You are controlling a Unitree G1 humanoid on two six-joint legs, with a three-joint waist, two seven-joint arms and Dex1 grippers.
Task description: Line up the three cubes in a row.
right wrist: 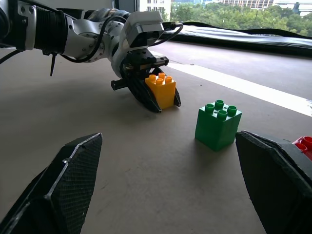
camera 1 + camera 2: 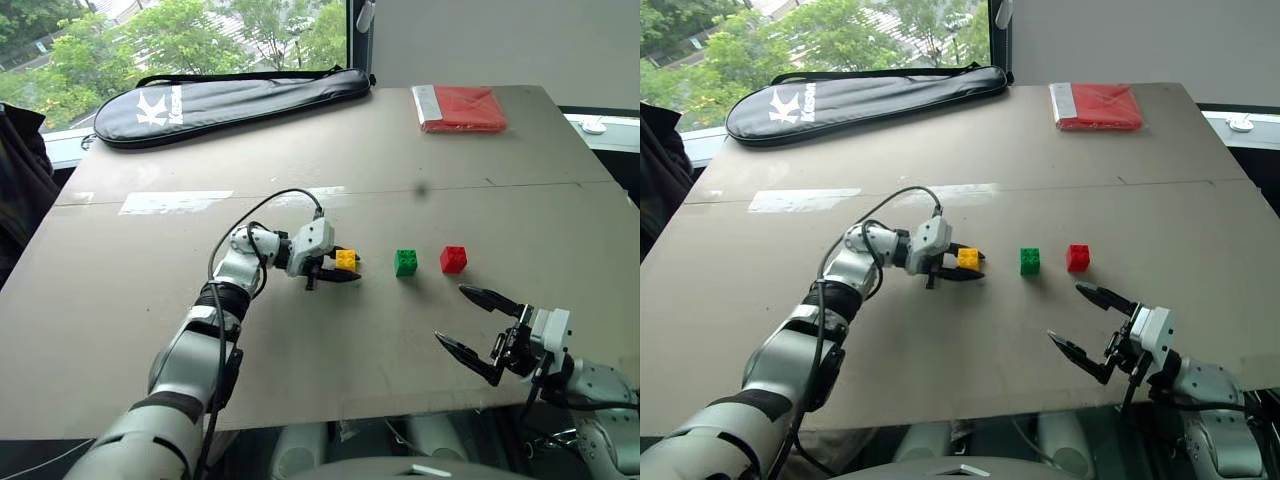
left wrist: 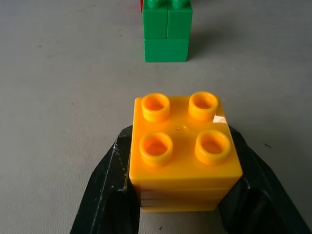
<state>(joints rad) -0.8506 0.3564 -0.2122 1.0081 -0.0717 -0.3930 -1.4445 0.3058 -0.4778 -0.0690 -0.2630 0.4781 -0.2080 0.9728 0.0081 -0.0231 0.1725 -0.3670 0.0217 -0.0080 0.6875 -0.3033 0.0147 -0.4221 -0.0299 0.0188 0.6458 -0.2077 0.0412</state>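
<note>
The yellow cube (image 2: 346,260) sits between the black fingers of my left gripper (image 2: 345,266), which is shut on it and points to the right, low at the tabletop. To its right, with a gap, stands the green cube (image 2: 406,262), and the red cube (image 2: 453,259) stands just beyond that. All three lie roughly on one line. In the left wrist view the yellow cube (image 3: 185,151) is clamped from both sides, with the green cube (image 3: 166,34) straight ahead. My right gripper (image 2: 450,314) hovers open near the table's front edge, below the red cube, holding nothing.
A long black racket bag (image 2: 230,100) lies across the back left of the brown table (image 2: 300,350). A flat red packet (image 2: 462,108) lies at the back right. A pale tape patch (image 2: 175,202) marks the table's left middle.
</note>
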